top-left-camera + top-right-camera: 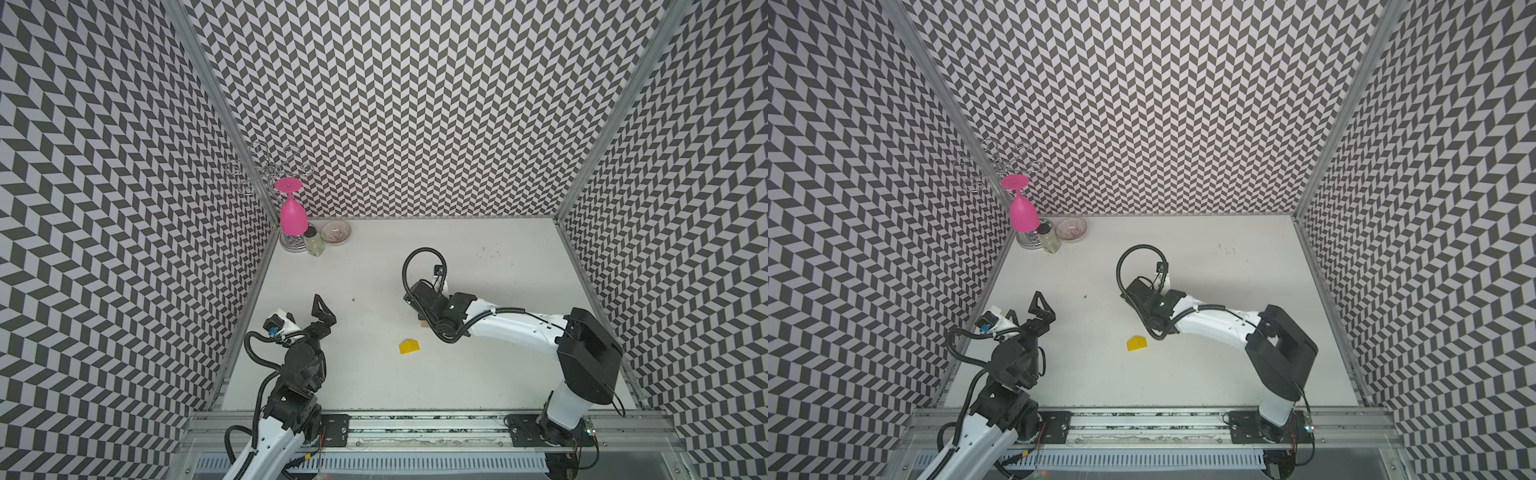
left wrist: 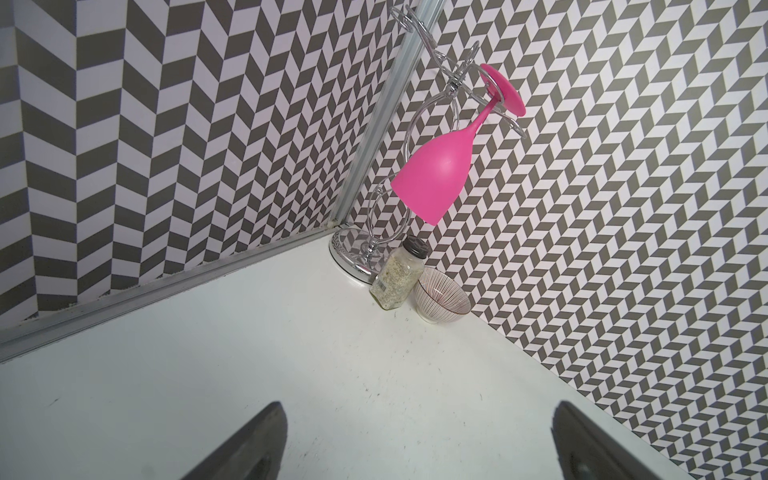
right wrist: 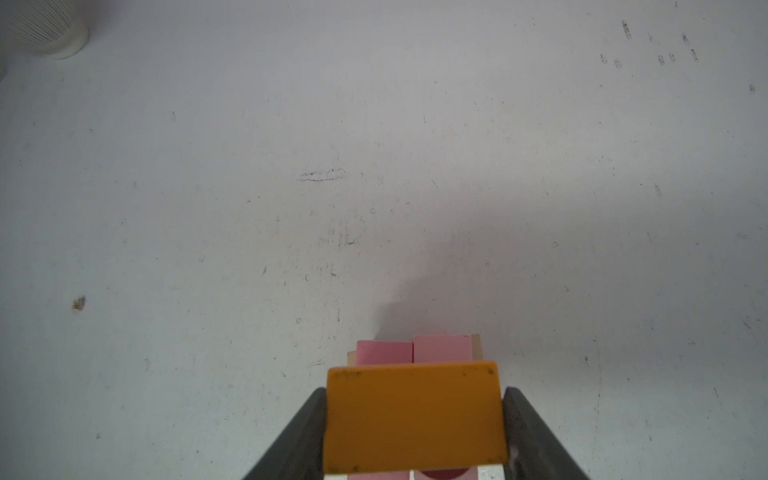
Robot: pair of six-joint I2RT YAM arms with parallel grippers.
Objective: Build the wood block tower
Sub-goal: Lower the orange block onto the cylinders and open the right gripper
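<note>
White tabletop (image 1: 498,374), chevron walls. Orange block (image 3: 413,415) is clamped in the right gripper (image 3: 414,392), on or just above the pink-topped tower (image 3: 384,352); contact can't be told. Yellow house block (image 1: 409,346) lies apart, unplaced, likely the cap. Left gripper (image 2: 417,409) is parked wide open, empty.

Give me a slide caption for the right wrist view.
Right gripper grips an orange block over the tower's pink blocks.

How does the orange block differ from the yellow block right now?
The orange block shows a plain rectangular face; the yellow block is house-shaped with a sloped roof. The orange block is clamped in the right gripper above pink blocks; the yellow block lies alone on the table, untouched. Both are small painted toy blocks.
</note>
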